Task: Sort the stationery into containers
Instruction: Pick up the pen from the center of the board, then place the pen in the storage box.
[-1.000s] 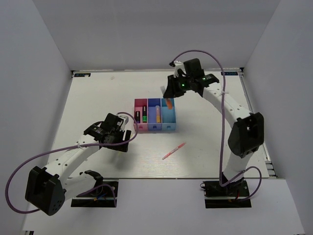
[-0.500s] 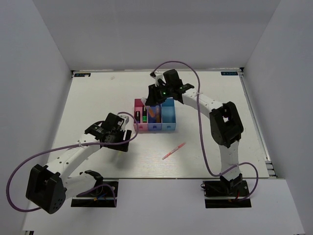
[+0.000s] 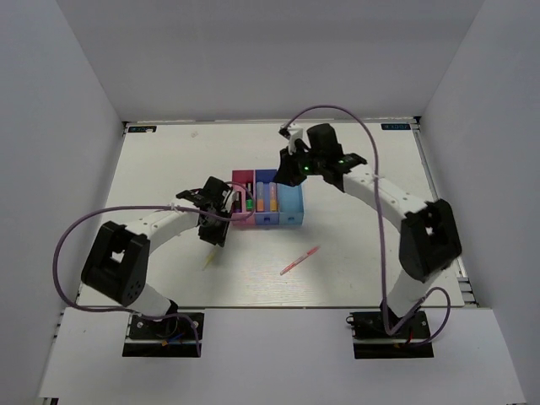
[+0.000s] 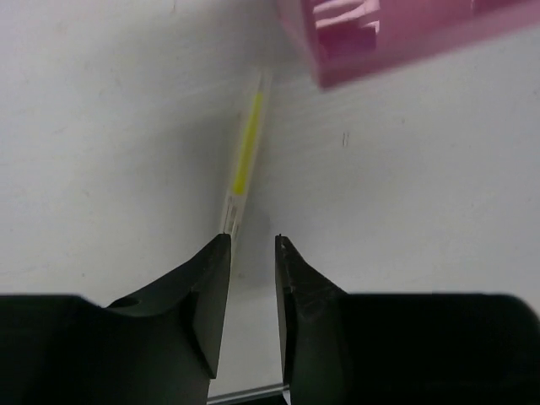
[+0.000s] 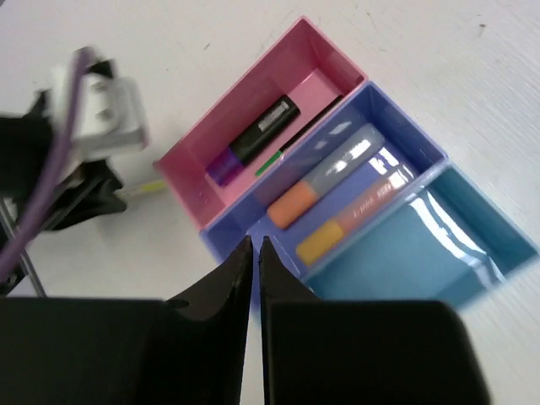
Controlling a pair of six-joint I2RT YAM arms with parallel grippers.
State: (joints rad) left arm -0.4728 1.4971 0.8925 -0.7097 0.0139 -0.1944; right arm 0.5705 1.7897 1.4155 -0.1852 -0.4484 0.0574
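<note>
Left fingers narrowly parted, empty, tips just short of pale-yellow stick on counter, near-left of pink bin. Right fingers pressed together, empty, over blue-violet bin holding two highlighters. Pink pen near-right of bins.

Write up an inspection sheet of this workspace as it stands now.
Surface: white table, no spills seen.
Job's things: pink bin holds a dark purple marker and a thin green-banded pen. The blue-violet bin holds one orange and one yellow highlighter. The cyan bin holds nothing. A pale-yellow stick and a pink pen lie loose on the table.
Clutter: nothing seen.
Grippers: left gripper slightly open and empty, with the stick just ahead of its fingertips. The right gripper is shut and empty, above the bins.
Cables: purple cables loop off both arms.
Surroundings: plain white walls.
</note>
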